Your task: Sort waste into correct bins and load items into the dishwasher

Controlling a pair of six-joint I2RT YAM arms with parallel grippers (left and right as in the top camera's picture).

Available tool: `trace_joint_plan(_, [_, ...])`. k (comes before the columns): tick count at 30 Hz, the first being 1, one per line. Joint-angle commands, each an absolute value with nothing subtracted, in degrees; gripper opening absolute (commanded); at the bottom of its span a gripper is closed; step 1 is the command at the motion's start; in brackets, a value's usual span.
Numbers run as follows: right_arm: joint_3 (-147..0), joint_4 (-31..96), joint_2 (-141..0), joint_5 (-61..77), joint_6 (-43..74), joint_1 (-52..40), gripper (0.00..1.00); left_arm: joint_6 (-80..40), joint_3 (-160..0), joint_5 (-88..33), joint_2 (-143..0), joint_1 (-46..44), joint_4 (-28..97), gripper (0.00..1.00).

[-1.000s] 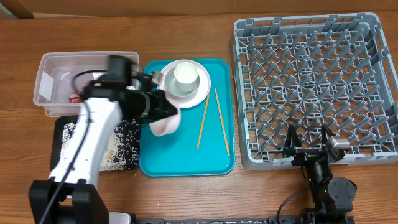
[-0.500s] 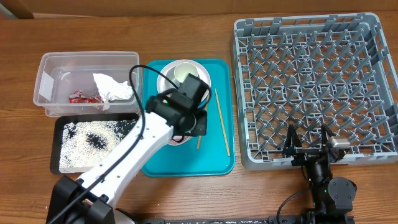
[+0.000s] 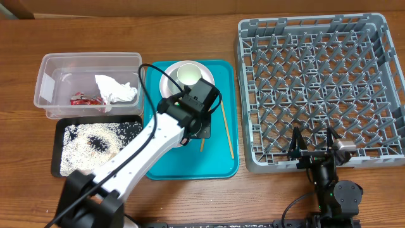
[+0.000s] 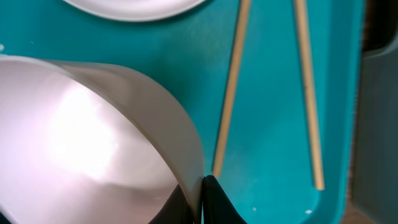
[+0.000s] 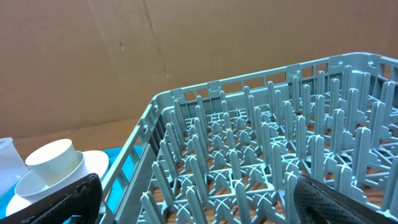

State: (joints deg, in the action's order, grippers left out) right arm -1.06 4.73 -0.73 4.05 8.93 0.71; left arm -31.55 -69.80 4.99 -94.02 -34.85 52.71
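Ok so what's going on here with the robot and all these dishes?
The left gripper pinches the rim of a pale pink bowl over the teal tray, where chopsticks, plate and cup lie. Napkin and wrapper are in the clear tub, rice in the black tray. The right gripper sits open by the grey rack, which holds no dishes.

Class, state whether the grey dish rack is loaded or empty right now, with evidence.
Empty: the grey dish rack shows only bare upright pegs, with no dishes inside.

Robot lab test bench, wooden table (image 3: pixel 190 28), cardboard backdrop (image 5: pixel 93 50), staged grey dish rack (image 3: pixel 310 21)
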Motion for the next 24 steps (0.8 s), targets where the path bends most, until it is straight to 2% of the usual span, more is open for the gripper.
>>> trace_joint_plan(1, [-0.4,4.4,-0.2,4.0,8.5,0.8,1.00,-32.4,-69.5,5.9,-97.2,-35.0,53.2,0.05])
trace_joint_plan(4, [-0.4,4.4,-0.2,4.0,8.5,0.8,1.00,-32.4,-69.5,6.0,-97.7,-34.8,53.3,0.06])
trace_joint_plan(5, [-0.4,4.4,-0.2,4.0,8.5,0.8,1.00,-32.4,-69.5,6.0,-97.7,-34.8,53.3,0.09])
trace_joint_plan(6, [-0.4,4.4,-0.2,4.0,8.5,0.8,1.00,-32.4,-69.5,6.0,-97.7,-34.7,53.3,0.17])
trace_joint_plan(9, [-0.4,4.4,-0.2,4.0,8.5,0.8,1.00,-32.3,-69.5,5.8,-97.7,-34.4,53.5,0.51])
trace_joint_plan(10, [-0.4,4.4,-0.2,4.0,8.5,0.8,1.00,-32.2,-69.5,5.7,-97.7,-34.3,53.7,0.55])
trace_joint_plan(12, [-0.4,4.4,-0.2,4.0,8.5,0.8,1.00,-32.1,-69.5,5.0,-97.7,-34.1,54.2,0.55])
trace_joint_plan(18, [-0.4,4.4,-0.2,4.0,8.5,0.8,1.00,-30.8,-74.2,2.4,-97.4,-31.8,56.5,0.49])
trace_joint_plan(24, [-0.4,4.4,-0.2,3.9,8.5,0.8,1.00,-28.6,-88.6,0.1,-94.7,-24.3,63.3,0.54])
